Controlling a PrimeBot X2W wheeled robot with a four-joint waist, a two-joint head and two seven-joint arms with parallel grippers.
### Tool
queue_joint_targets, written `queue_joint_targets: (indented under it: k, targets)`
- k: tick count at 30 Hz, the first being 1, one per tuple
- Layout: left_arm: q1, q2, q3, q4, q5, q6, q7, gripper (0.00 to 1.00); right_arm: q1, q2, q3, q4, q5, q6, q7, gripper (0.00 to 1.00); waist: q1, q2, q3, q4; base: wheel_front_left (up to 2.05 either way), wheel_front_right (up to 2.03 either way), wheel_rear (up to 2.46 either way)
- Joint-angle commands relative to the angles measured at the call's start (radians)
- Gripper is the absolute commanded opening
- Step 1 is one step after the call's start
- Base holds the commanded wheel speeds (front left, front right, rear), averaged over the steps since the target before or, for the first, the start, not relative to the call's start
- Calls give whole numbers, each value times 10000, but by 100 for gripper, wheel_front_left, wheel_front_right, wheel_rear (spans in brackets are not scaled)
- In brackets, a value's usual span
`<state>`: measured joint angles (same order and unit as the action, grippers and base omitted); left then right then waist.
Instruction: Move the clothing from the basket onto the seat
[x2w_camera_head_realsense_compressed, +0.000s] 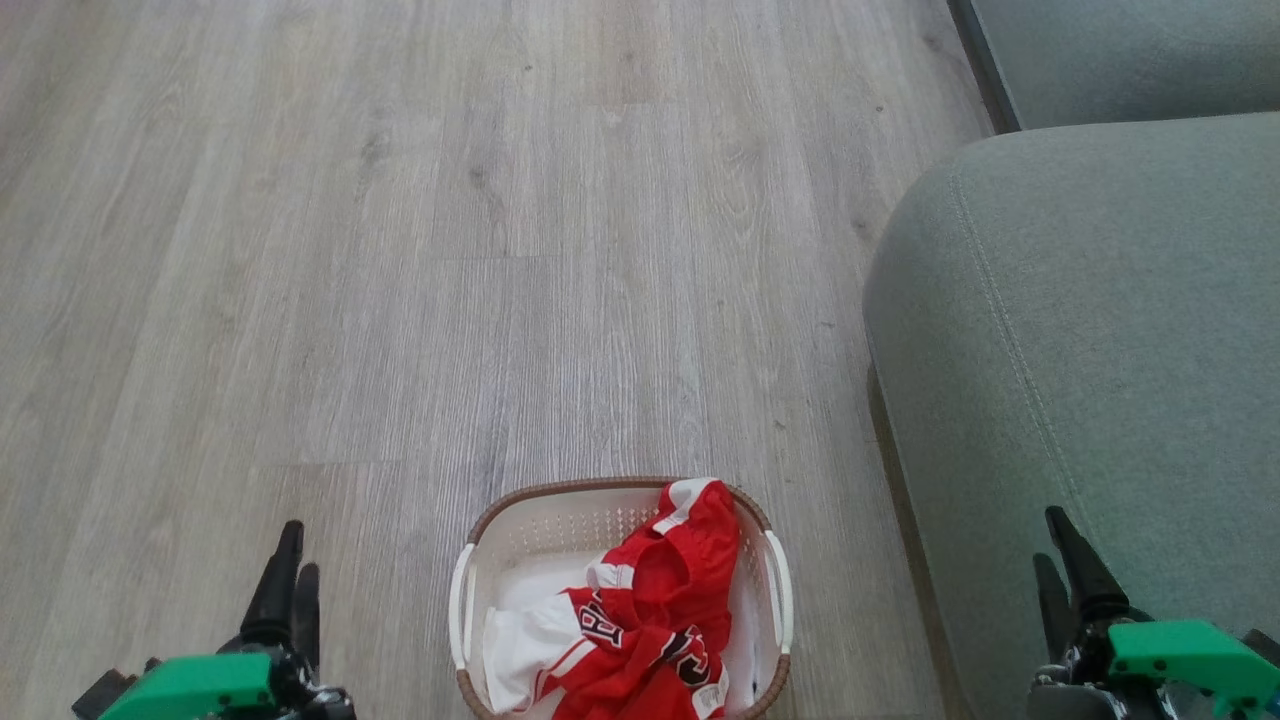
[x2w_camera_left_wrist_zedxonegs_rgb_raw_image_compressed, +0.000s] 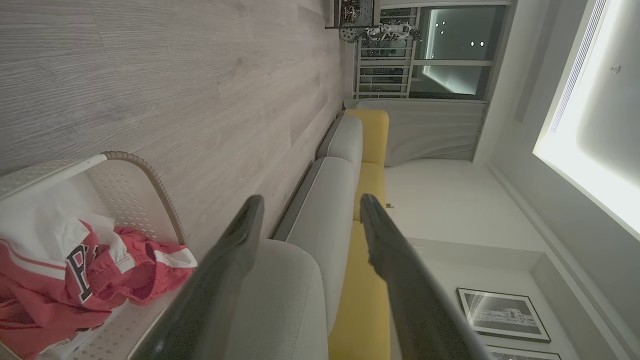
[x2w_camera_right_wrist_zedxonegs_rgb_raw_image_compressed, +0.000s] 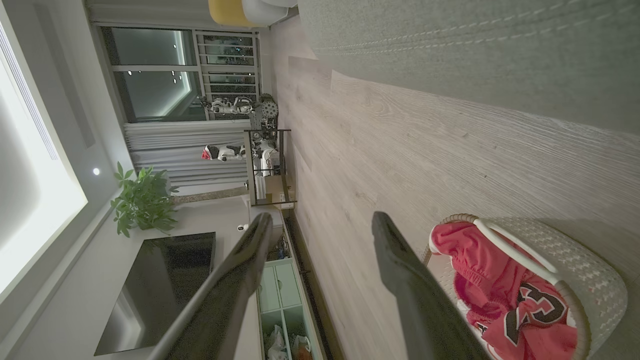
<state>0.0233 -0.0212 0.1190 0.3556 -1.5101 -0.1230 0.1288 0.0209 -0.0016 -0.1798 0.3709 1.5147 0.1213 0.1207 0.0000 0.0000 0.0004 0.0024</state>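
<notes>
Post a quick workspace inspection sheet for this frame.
surface: pale wood-look floor; the basket stands on it.
job's things: basket between the two arms; red and white clothing heaped inside, one red piece lapping over the far rim; seat to the robot's right, nothing on the part shown.
clutter: nothing seen.
grippers: left gripper open, holding nothing; right gripper open, holding nothing; both apart from the basket.
cables: nothing seen.
surroundings: potted plant, dark screen, yellow cushions, framed picture.
</notes>
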Motion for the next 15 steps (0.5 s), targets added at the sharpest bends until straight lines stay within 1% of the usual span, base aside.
queue_joint_targets:
  k: [1, 8, 15]
  targets:
    - [-381, 76, -1, -400, 112, -10, -110, 100, -327, 0, 57, -387, -87, 12, -82, 100, 0, 0, 0, 1, 0, 0, 0]
    - [-390, 85, -25, -657, 882, 28, -349, 100, -319, 1, 54, -551, -775, 17, -318, 100, 0, 0, -7, 15, 0, 0, 0]
    - [-385, 93, -164, -1038, 1844, 162, -587, 100, -299, 2, 72, -859, -1668, 23, -553, 100, 0, 0, -13, 31, 0, 0, 0]
